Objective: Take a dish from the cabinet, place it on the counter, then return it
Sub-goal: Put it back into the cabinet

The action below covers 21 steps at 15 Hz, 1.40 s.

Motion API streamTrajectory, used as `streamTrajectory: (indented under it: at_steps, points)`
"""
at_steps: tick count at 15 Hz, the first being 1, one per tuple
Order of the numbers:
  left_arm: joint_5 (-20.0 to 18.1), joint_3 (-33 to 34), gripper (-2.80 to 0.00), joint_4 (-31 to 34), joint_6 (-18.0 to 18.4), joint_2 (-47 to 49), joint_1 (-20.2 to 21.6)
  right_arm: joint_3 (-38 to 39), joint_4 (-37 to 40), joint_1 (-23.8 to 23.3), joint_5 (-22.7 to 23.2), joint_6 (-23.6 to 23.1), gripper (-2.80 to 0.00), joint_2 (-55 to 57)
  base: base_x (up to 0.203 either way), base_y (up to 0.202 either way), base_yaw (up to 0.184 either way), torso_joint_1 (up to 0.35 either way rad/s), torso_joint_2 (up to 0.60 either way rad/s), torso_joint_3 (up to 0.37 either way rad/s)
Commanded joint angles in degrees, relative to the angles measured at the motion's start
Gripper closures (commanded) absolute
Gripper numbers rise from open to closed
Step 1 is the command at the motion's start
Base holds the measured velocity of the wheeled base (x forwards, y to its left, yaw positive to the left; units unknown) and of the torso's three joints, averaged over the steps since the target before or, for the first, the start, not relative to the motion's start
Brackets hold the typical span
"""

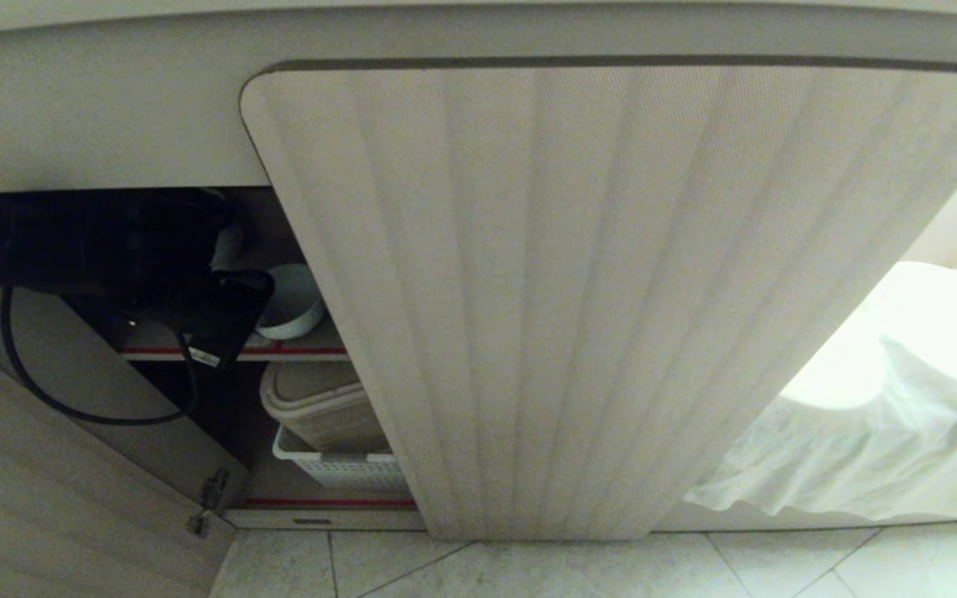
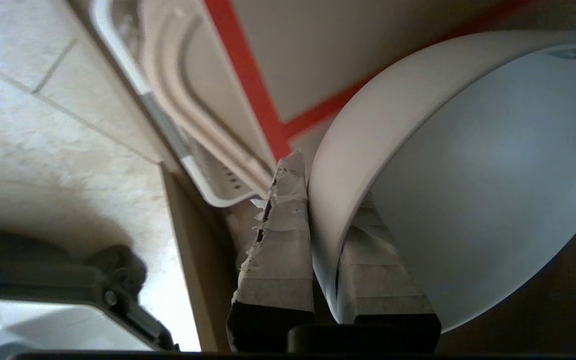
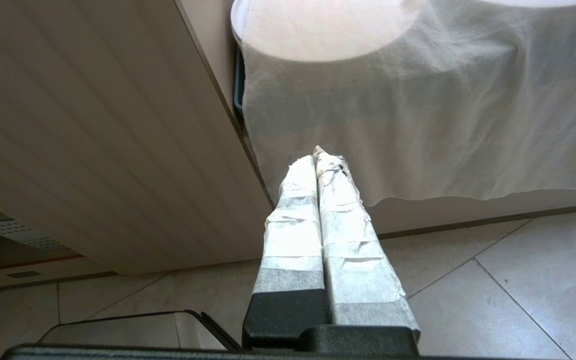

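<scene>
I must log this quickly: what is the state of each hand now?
Left hand: closed on the rim of the dish, at the cabinet shelf.
Right hand: closed, holding nothing, parked.

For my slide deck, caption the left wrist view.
Left gripper pinching the white bowl's rim above the red-edged cabinet shelf.

Bowl [image 1: 294, 301] on upper shelf [image 1: 296, 351] inside cabinet [image 1: 578, 291], left of door; bin [image 1: 321, 407] in basket [image 1: 341, 467] below.

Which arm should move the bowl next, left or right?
Left. Its fingers already pinch the dish rim at the cabinet shelf. The right gripper hangs shut near the floor, holding nothing.
</scene>
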Motion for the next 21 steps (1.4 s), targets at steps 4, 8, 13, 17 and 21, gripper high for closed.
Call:
streamTrajectory:
  at_steps: [4, 8, 13, 17, 21]
  points:
    - [-0.29, -5.92, 0.0, 4.02, -0.44, 2.95, 1.03, 0.01, -0.02, 0.02, 0.03, 0.05, 0.0, -0.02, 0.0, 0.0, 0.0, 0.0, 0.0, 0.0]
    - [-0.44, -8.05, 0.0, 5.37, -0.59, 4.52, 1.09, 0.01, -0.02, 0.02, -0.06, 0.14, 0.0, -0.02, 0.0, 0.0, 0.0, 0.0, 0.0, 0.0]
    - [-0.47, -9.36, 0.0, 5.4, -0.85, 6.28, 1.09, 0.01, -0.02, 0.02, 0.0, 0.05, 0.0, -0.02, 0.0, 0.0, 0.0, 0.0, 0.0, 0.0]
    - [-0.47, -11.46, 0.0, 5.4, -0.85, 7.68, 1.44, 0.01, -0.02, 0.02, -0.04, 0.05, 0.0, -0.02, 0.0, 0.0, 0.0, 0.0, 0.0, 0.0]
    - [-0.47, -12.33, 0.0, 5.49, -0.85, 7.93, 1.45, 0.01, -0.09, 0.02, -0.06, 0.05, 0.0, -0.02, 0.0, 0.0, 0.0, 0.0, 0.0, 0.0]
